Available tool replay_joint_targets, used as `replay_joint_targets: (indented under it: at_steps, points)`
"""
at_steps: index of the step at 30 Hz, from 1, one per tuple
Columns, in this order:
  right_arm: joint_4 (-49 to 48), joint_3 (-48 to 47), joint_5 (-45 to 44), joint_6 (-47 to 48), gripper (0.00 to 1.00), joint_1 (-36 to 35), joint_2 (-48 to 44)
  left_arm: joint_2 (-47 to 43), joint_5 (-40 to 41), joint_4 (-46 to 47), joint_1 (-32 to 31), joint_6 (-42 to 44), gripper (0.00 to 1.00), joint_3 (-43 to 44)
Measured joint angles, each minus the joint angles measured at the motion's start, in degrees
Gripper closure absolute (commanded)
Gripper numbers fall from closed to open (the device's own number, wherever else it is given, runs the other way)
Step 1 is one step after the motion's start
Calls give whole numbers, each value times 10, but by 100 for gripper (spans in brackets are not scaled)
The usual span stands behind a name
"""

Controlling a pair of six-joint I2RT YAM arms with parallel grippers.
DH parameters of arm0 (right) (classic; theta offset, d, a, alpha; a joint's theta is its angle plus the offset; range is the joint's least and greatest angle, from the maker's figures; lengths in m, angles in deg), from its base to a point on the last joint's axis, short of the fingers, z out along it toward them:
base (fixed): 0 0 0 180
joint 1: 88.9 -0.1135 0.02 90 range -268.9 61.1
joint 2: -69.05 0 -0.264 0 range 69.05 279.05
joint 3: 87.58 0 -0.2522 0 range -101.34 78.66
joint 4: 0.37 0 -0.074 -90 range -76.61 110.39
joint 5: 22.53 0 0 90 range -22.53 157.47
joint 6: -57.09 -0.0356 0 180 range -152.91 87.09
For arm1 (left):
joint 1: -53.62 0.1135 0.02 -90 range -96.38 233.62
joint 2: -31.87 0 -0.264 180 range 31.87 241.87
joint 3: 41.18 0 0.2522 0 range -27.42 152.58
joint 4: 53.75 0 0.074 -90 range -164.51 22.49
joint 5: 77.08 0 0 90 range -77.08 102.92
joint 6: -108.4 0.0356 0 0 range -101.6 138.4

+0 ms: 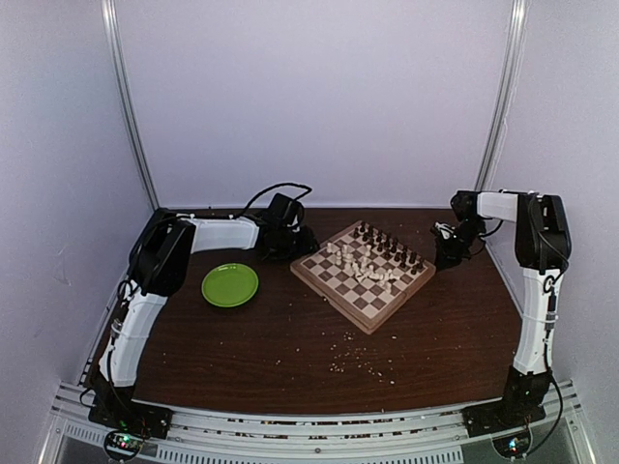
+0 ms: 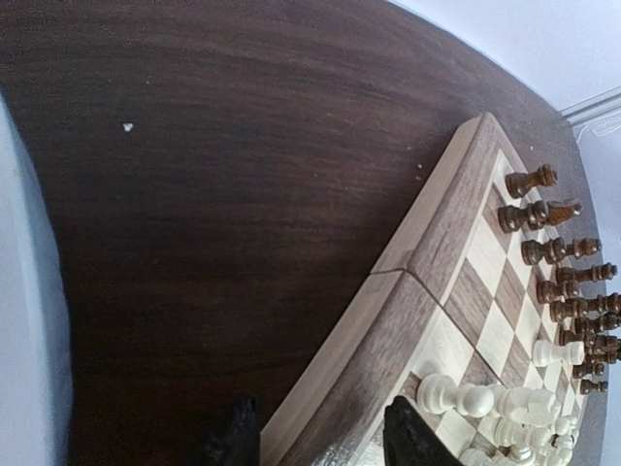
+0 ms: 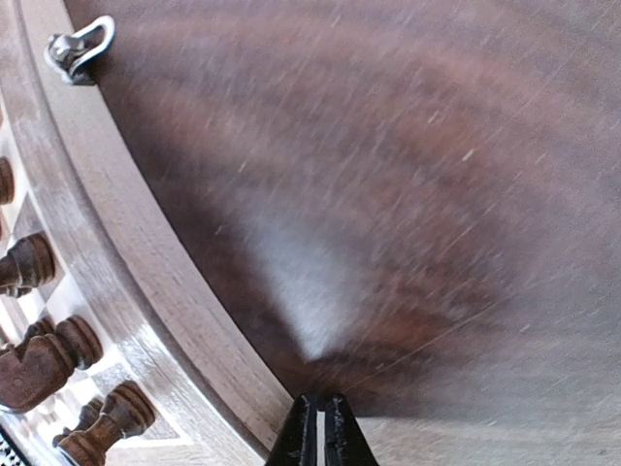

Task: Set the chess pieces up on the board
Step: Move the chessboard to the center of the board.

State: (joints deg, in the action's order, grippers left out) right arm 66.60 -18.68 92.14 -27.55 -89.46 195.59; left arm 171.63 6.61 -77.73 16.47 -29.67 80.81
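The board lies turned like a diamond in the middle of the table. Dark chess pieces stand along its far right side, and white chess pieces cluster mid-board, some lying on their sides. My left gripper is at the board's left corner. In the left wrist view the left gripper is open, its fingers straddling the board's tan border, with a white pawn just inside. My right gripper sits off the board's right corner. In the right wrist view the right gripper is shut on nothing, over bare table beside the border.
A round green plate sits left of the board. Pale crumbs are scattered in front of the board. A metal latch sticks out from the board's edge. Dark pieces stand close inside that edge.
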Motion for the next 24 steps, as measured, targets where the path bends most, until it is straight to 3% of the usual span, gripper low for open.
replay_joint_targets:
  at_steps: [11, 24]
  points:
    - [14, 83, 33, 18, 94, -11, -47, 1, -38, -10, 3, 29, 59, 2]
    - [49, 212, 64, 54, 96, -60, -128, -40, -69, -23, -8, 69, 61, -58]
